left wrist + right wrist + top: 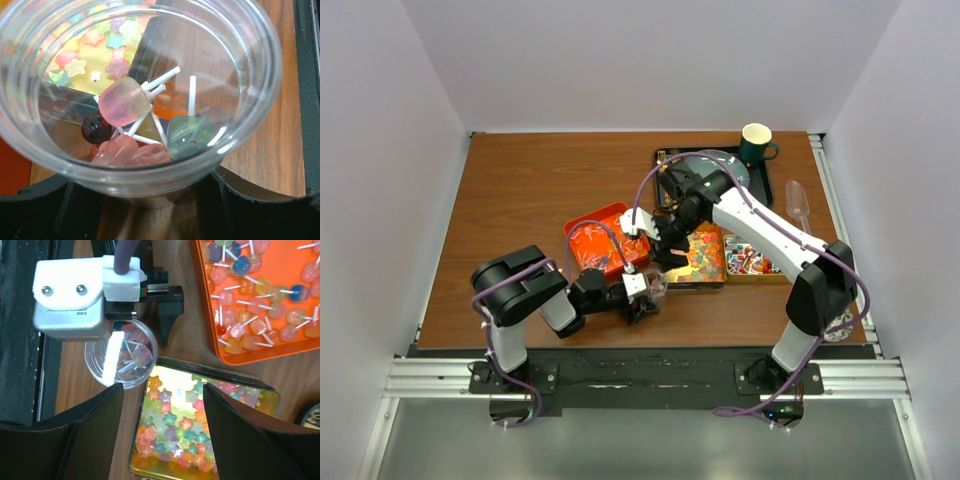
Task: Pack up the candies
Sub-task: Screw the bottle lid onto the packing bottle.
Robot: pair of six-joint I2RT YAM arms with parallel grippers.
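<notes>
Three containers of candies sit on the wooden table (520,200), across its middle. The largest is the orange tray (592,218). Its lollipops (250,330) lie flat, and their white sticks point in mixed directions with no common axis. Just beside it, the gold tin (270,394) holds pastel star-shaped sweets (175,435), which have no long axis. To the right, a second tin (748,278) holds red-blue-white wrapped pieces (750,260), too small to give a direction.

The right gripper (164,389) hangs over the gold tin with its jaws wide apart and nothing between them. The left gripper (650,295) is clamped on a clear cup (97,367), mouth up, just beside the gold tin's corner.

Inside the cup lie several lollipops with their sticks crossing. In the left wrist view, the pale pink one (124,102) has its stick slanting to the upper right. The blue-green one (189,136) has its stick pointing straight up the frame. A dark red one (97,129) and more pink ones lie beneath.

The white camera housing (70,305) on the left wrist bears small print; only "intel" is legible.
</notes>
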